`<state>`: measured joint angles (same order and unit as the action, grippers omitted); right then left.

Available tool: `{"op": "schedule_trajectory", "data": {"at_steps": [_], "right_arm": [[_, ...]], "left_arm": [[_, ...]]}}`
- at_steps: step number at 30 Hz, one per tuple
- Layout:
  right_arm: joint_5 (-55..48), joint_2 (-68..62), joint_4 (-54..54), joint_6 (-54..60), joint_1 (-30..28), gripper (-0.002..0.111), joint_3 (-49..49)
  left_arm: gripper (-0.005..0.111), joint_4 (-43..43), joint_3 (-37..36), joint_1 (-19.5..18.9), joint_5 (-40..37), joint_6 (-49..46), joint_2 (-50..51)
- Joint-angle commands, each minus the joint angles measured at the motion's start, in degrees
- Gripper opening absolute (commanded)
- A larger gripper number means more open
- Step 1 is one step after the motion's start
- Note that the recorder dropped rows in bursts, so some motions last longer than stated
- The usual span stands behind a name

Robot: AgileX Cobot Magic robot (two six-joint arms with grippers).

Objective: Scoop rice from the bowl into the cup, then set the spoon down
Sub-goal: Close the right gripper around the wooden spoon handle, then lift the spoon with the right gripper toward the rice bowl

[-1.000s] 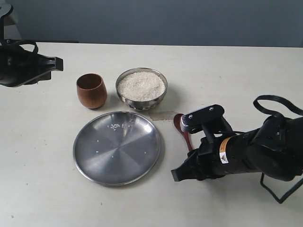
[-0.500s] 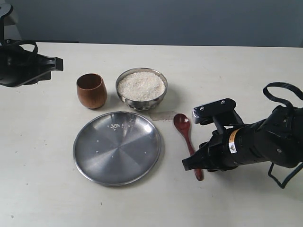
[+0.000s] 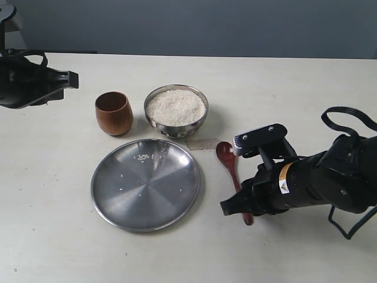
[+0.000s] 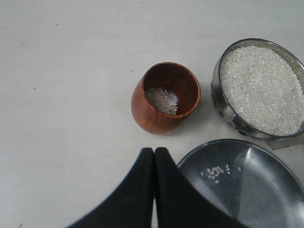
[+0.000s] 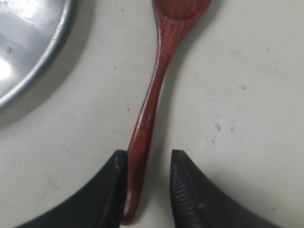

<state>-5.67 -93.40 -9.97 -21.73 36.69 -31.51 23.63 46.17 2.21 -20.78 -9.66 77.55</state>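
The reddish-brown spoon lies flat on the table, to the right of the steel plate. My right gripper stands open at the table with the spoon's handle between its fingers. The handle lies against one finger, with a gap to the other. The steel bowl is heaped with rice. Left of it stands the brown wooden cup, with a little rice at its bottom. My left gripper hovers shut and empty at the far left, away from the cup.
A large flat steel plate lies in front of the cup and bowl, with a few loose grains on it. A small clear patch of tape lies on the table between bowl and spoon.
The right gripper drew back to the right off the spoon, uncovering the handle, then shifted left again, so its open fingers now straddle the handle's end. The left arm has not moved.
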Motion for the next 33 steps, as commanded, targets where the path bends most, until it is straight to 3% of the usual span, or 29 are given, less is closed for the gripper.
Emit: {"op": "schedule_trajectory", "data": {"at_steps": [1,33], "right_arm": [[2.03,-1.00,0.02,0.25,0.02,0.031,-0.23],[6.28,-6.12,-0.21,0.58,0.02,0.031,-0.23]], "left_arm": [[0.000,-0.16,0.20,0.15,0.48,0.03,0.07],[0.000,-0.16,0.20,0.15,0.60,0.03,0.07]]}}
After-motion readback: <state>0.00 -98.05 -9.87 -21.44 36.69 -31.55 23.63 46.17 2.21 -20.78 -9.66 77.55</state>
